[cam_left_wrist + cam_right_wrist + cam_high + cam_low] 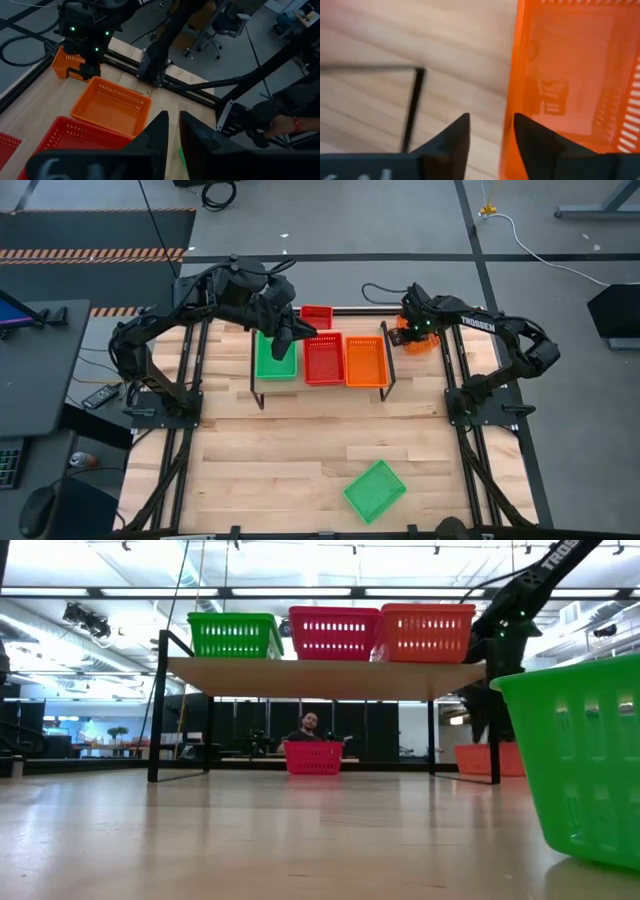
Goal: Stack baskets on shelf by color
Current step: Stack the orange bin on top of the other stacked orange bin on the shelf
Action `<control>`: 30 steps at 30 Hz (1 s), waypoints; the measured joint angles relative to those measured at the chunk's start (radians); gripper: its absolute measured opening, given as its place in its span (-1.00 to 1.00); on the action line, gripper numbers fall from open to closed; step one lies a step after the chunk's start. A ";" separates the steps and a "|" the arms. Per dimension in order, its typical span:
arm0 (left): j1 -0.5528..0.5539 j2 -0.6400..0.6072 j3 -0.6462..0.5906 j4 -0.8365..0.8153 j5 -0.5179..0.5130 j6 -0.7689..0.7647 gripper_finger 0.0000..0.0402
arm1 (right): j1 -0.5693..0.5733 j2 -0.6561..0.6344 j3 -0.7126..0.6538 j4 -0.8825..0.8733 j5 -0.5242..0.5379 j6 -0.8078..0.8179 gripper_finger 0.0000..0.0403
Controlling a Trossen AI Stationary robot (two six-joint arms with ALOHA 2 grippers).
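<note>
A low wooden shelf (322,392) on black legs stands toward the far side of the slatted table (260,470). On the shelf sit three stacks side by side: green baskets (276,356), then red (323,360), then orange (365,362).

Behind the shelf, a lone red basket (317,315) rests on the table. Just off the shelf's far right corner sits another orange basket (412,340). Well in front of the shelf, a green basket (375,490) lies alone and turned at an angle.

The left gripper (300,332) hovers over the shelf between the green and red stacks, its fingers nearly together and holding nothing. The right gripper (491,131) straddles the wall of the loose orange basket, jaws apart and not clamped.

By my reading the sorting is well along, with three loose baskets left to stack.
</note>
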State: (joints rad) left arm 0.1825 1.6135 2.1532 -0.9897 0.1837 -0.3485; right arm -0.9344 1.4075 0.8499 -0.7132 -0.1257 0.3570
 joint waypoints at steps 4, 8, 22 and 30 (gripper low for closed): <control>0.000 0.000 0.000 0.002 -0.006 0.000 -0.74 | -0.007 -0.001 0.069 -0.026 -0.015 0.047 -0.04; 0.000 0.000 0.000 0.001 -0.007 0.000 -0.74 | -0.017 -0.003 0.149 -0.112 -0.001 -0.035 0.08; -0.002 0.000 0.000 0.001 -0.034 0.044 -0.74 | -0.018 -0.003 0.231 -0.422 0.130 -0.721 0.12; -0.002 0.000 0.000 0.005 -0.034 0.049 -0.74 | -0.018 -0.003 0.113 -0.419 0.152 -0.819 0.06</control>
State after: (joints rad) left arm 0.1810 1.6138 2.1531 -0.9843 0.1501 -0.2993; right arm -0.9527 1.4040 0.9630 -1.1322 0.0259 -0.4621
